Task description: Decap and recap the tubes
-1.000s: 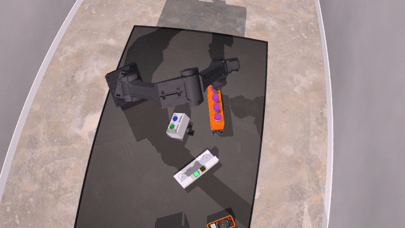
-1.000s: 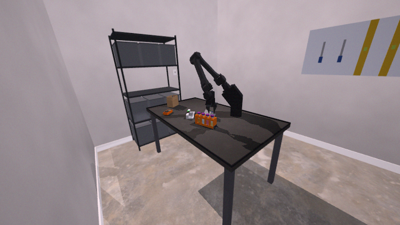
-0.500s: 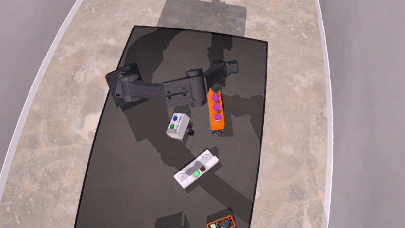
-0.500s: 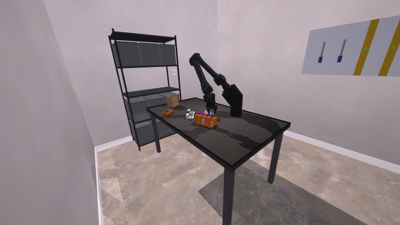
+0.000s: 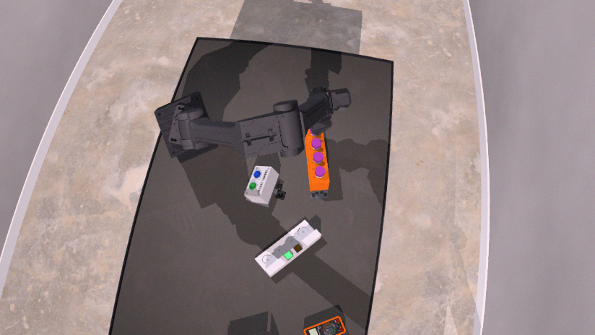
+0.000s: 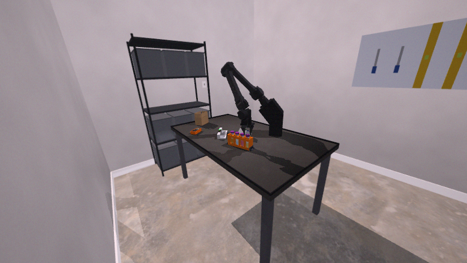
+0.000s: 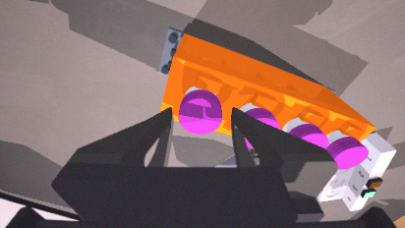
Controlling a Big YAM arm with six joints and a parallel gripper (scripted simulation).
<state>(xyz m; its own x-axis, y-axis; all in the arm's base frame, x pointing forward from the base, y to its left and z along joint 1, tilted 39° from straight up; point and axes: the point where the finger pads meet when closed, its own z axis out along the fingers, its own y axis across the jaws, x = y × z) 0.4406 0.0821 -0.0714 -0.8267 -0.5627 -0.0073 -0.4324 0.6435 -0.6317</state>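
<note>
The arm (image 5: pixel 268 133) (image 6: pixel 248 83) extends from its base (image 5: pixel 166 143) (image 6: pixel 276 117), rising to a raised elbow (image 6: pixel 227 67) and descending along the forearm (image 6: pixel 234 86). The gripper (image 6: pixel 247 127) (image 7: pixel 202 114) points downward. Its two fingers stand apart, partly open, tips level with each other in the wrist view.

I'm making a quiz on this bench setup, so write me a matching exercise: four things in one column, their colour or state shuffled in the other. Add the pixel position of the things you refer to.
Things
1. CYCLE key (image 5: pixel 257 173)
2. READY key (image 5: pixel 252 185)
3. Decapping station (image 5: pixel 319 184) (image 6: pixel 240 145) (image 7: pixel 256 64)
4. Lamp nearer the housing's side of the tray, lit (image 5: pixel 288 255) (image 7: pixel 369 194)

Colours and states
A. orange, all four tubes capped
B. blue
C. glowing green
D. green, on the housing

Right pairs: 1-B; 2-D; 3-A; 4-C
</note>
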